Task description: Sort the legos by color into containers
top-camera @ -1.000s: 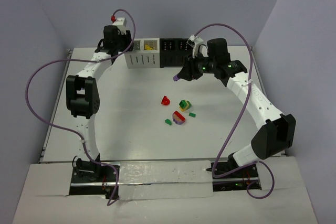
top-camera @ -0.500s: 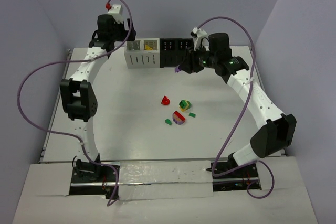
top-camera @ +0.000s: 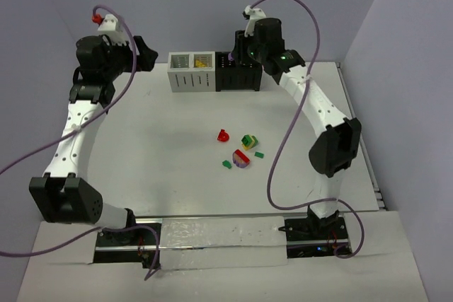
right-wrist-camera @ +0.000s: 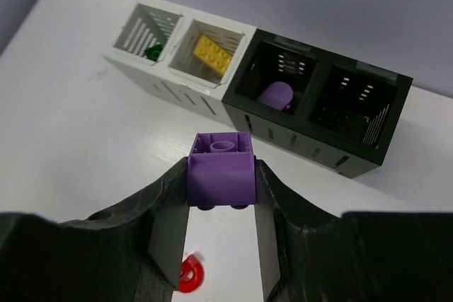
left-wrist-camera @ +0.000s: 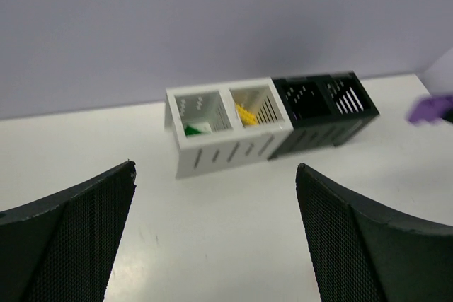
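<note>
White counter (top-camera: 141,146): our right claw (right-wrist-camera: 221,183) grips a purple brick (right-wrist-camera: 221,167) near the far-edge black bin (right-wrist-camera: 304,143) already holding purple, matching colour; our left claw (left-wrist-camera: 216,196) gapes empty.

Soft, even, fairly bright light falls from above on the white tabletop (top-camera: 177,175), leaving only faint shadows. The left wrist view is hazy: the left gripper (left-wrist-camera: 214,171) is sharp up close, but the scene behind it is blurred, and the purple brick (left-wrist-camera: 430,109) at the right edge is a smear. The right wrist view is crisp, though the black bins (right-wrist-camera: 304,143) are dark inside.
</note>
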Tool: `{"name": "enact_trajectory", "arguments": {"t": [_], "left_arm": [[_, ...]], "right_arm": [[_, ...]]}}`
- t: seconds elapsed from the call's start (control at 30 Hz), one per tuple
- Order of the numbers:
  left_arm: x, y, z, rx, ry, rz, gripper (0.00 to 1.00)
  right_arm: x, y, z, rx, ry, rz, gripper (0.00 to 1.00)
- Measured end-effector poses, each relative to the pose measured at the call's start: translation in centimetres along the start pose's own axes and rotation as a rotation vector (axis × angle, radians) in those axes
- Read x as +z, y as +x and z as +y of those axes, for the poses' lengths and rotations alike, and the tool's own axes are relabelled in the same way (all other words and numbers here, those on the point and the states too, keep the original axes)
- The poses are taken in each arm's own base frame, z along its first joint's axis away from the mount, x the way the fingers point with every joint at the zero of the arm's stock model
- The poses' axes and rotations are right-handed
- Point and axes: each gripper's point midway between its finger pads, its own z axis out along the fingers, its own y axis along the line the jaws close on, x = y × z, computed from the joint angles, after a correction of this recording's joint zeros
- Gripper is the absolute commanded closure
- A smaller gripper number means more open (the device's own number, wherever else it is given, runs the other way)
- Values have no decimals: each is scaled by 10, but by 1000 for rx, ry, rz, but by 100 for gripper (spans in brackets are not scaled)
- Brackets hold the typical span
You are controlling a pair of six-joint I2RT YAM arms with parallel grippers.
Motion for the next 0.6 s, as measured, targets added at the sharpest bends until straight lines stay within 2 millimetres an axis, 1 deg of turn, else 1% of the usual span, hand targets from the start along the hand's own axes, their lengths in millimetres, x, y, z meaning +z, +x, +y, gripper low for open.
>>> {"name": "enact_trajectory", "arguments": {"t": [0.17, 0.23, 0.3, 0.33, 0.43, 0.6], "left_arm": [[-23, 41, -8, -8, 24, 84, 1], [-31, 59, -8, -20, 19, 113, 1], [-38, 71, -8, -30, 15, 132, 1], [-40, 75, -8, -36, 13, 140, 1], [-42, 77, -7, -44, 3, 143, 1], [-42, 82, -4, -49, -14, 149, 1]], "right_arm": [[53, 12, -2, -14, 76, 10, 100], [69, 18, -4, -18, 103, 10, 100], [83, 26, -9, -20, 129, 15, 100], [90, 27, -11, -20, 142, 12, 100], [109, 28, -20, -23, 177, -7, 99], [129, 34, -28, -27, 202, -30, 97]]}}
